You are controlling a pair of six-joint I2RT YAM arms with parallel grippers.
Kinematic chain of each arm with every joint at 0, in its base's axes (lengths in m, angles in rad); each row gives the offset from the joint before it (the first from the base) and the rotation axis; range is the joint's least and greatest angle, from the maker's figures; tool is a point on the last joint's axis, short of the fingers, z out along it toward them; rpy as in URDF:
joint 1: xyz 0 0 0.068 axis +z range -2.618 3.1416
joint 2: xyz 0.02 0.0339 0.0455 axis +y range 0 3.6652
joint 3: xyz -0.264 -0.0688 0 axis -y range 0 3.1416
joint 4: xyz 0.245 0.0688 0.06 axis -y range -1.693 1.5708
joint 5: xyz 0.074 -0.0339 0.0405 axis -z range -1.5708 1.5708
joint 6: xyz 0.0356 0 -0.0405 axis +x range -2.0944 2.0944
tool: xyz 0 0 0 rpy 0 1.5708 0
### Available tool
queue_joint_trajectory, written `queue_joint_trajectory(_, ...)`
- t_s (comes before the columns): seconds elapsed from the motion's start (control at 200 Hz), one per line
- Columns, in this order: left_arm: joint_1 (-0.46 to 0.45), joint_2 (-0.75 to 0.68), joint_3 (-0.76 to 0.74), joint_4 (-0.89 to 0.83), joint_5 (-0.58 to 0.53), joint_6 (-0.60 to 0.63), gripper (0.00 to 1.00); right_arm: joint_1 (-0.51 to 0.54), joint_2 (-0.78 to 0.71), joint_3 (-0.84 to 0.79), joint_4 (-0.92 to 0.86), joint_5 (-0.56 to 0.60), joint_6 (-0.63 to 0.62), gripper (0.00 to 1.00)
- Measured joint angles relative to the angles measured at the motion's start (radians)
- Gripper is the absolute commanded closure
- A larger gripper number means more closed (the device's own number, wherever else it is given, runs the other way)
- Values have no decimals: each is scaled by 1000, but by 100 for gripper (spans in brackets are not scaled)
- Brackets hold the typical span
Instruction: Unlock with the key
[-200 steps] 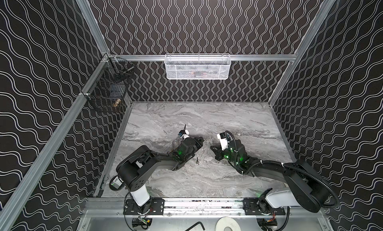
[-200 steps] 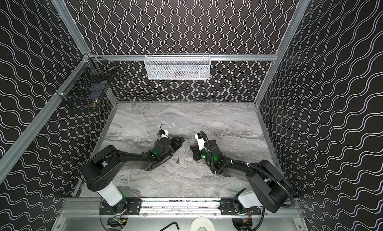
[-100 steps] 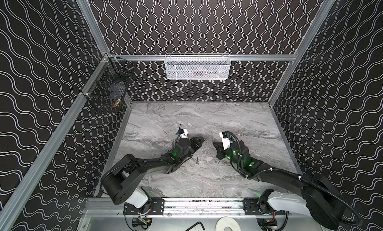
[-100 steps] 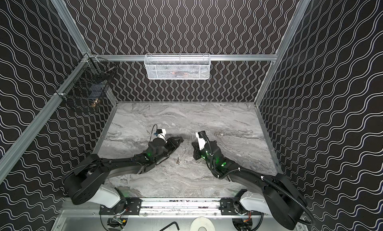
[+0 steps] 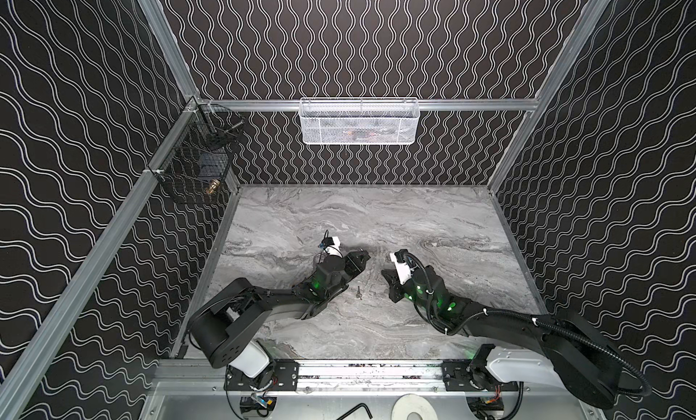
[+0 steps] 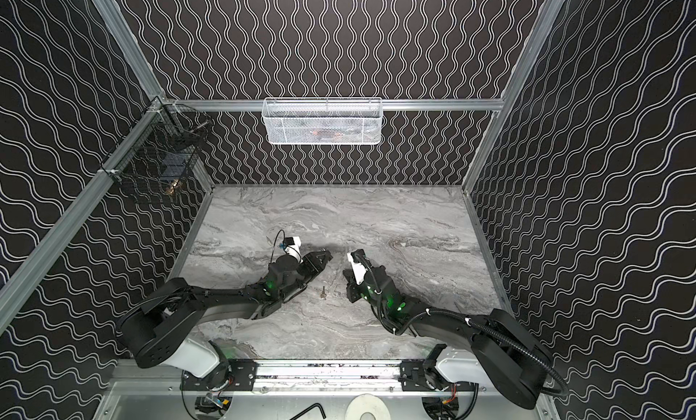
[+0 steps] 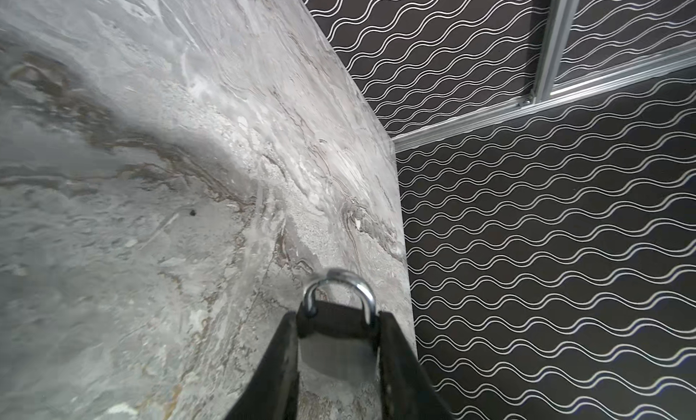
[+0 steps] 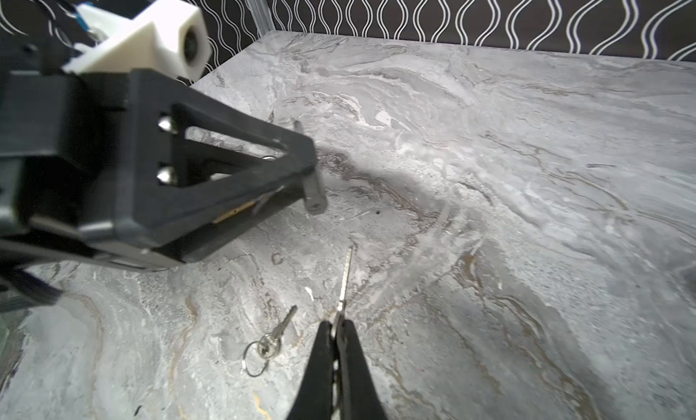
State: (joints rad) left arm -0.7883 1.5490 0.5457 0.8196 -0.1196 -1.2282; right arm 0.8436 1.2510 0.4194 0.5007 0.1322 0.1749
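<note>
The left tool (image 7: 337, 320) pinches a padlock (image 7: 338, 348) by the sides of its body, with the silver shackle (image 7: 339, 286) sticking out past the fingertips; it holds the lock over the grey marble tabletop (image 7: 150, 248), near the middle in both top views. The right tool (image 8: 336, 325) is pressed together on a key (image 8: 345, 275), gripping its head so the thin blade points out from the tips toward the left tool; a second key (image 8: 277, 333) on a ring lies flat on the tabletop just beside the right tool, between the two arms.
</note>
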Motion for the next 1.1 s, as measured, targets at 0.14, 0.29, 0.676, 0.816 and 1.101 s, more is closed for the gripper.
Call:
queue_joint_trajectory(0.14, -19, 1, 12, 26, 0, 6, 100, 12, 28, 23, 0, 14, 1, 100)
queue_joint_trajectory(0.29, -27, -9, 12, 26, -6, 26, 100, 26, 50, 39, 0, 31, 5, 100)
queue_joint_trajectory(0.676, -30, -8, 11, 31, -7, 33, 100, 25, 60, 48, 2, 43, 20, 100)
queue_joint_trajectory(0.816, -31, -3, 11, 32, -7, 33, 100, 25, 60, 52, 3, 42, 23, 100)
queue_joint_trajectory(1.101, -35, 1, 11, 32, -6, 34, 100, 25, 60, 54, 5, 41, 23, 100)
